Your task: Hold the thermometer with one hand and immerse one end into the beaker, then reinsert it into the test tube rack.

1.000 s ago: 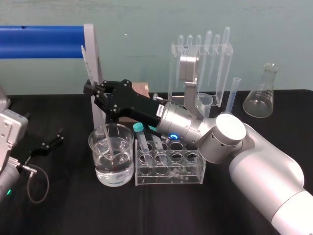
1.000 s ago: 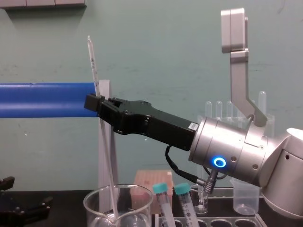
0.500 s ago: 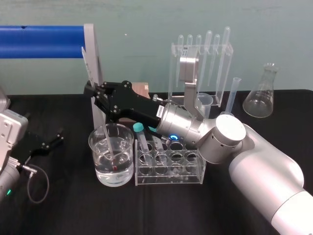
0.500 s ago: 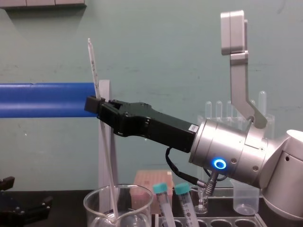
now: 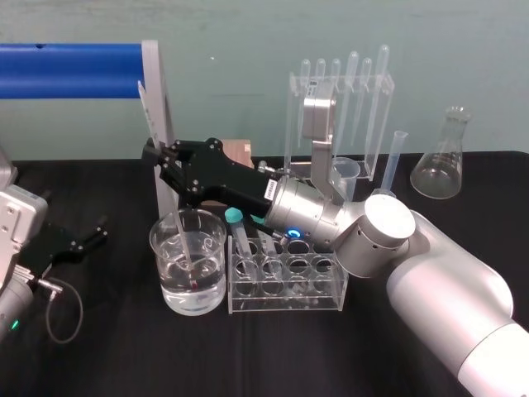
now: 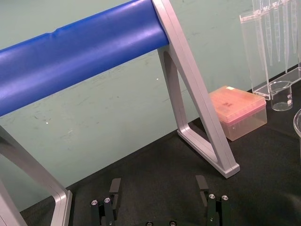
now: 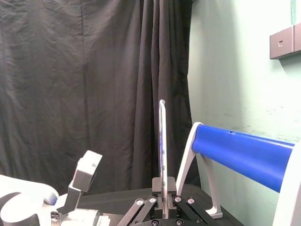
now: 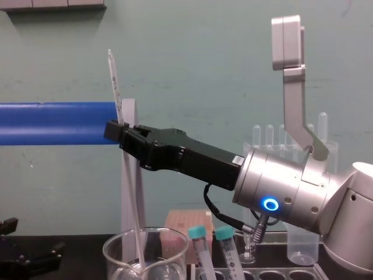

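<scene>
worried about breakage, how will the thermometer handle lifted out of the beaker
Thin glass rod, so the thermometer is likely stiff but brittle; knocking the beaker rim could snap it. Above, the right gripper pinches smooth glass above mid-length, so it may slip. The left gripper idles far left.

Chest view: beaker [image 8: 119,252] is cut by the bottom edge, base out of sight. Test tube rack [image 8: 291,273] shows as a strip of top plate. Thermometer [image 8: 114,79] marks too fine to read; a short stretch is covered where the right end effector [image 8: 115,129] clamps it. Left wrist view: left end effector [image 6: 158,180] finger bases cut off.
</scene>
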`<control>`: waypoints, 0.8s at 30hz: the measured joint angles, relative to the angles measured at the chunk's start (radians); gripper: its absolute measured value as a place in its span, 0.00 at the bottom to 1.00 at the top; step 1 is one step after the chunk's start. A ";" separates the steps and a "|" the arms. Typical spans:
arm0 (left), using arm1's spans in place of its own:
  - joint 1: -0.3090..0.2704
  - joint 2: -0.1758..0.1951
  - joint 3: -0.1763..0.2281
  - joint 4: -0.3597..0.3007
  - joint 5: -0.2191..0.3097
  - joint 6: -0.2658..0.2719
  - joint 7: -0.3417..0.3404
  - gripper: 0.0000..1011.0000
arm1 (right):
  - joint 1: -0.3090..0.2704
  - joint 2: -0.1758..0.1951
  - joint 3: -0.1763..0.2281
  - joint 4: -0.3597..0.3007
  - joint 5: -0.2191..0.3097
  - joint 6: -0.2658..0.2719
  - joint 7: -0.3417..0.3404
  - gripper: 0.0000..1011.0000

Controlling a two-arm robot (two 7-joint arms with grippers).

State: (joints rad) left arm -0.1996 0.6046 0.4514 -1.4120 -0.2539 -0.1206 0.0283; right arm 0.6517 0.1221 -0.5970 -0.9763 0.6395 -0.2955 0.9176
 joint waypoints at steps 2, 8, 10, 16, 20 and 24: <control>0.000 0.000 0.000 0.000 0.000 0.000 0.000 1.00 | 0.001 -0.001 0.000 0.003 0.000 0.000 0.001 0.06; 0.000 0.000 0.000 0.000 0.000 0.000 0.000 1.00 | 0.002 -0.002 0.000 0.006 0.002 0.000 0.003 0.06; 0.000 0.000 0.000 0.000 0.000 0.000 0.000 1.00 | 0.001 -0.002 0.000 0.006 0.002 0.000 0.004 0.06; 0.000 0.000 0.000 0.000 0.000 0.000 0.000 1.00 | 0.000 -0.002 0.000 0.006 0.003 0.000 0.005 0.06; 0.000 0.000 0.000 0.000 0.000 0.000 0.000 1.00 | 0.000 -0.002 0.000 0.006 0.003 0.000 0.006 0.06; 0.000 0.000 0.000 0.000 0.000 0.000 0.000 1.00 | 0.000 -0.002 0.000 0.007 0.003 0.000 0.006 0.06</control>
State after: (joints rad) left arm -0.1995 0.6047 0.4514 -1.4120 -0.2539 -0.1205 0.0283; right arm 0.6515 0.1205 -0.5971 -0.9689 0.6421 -0.2954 0.9237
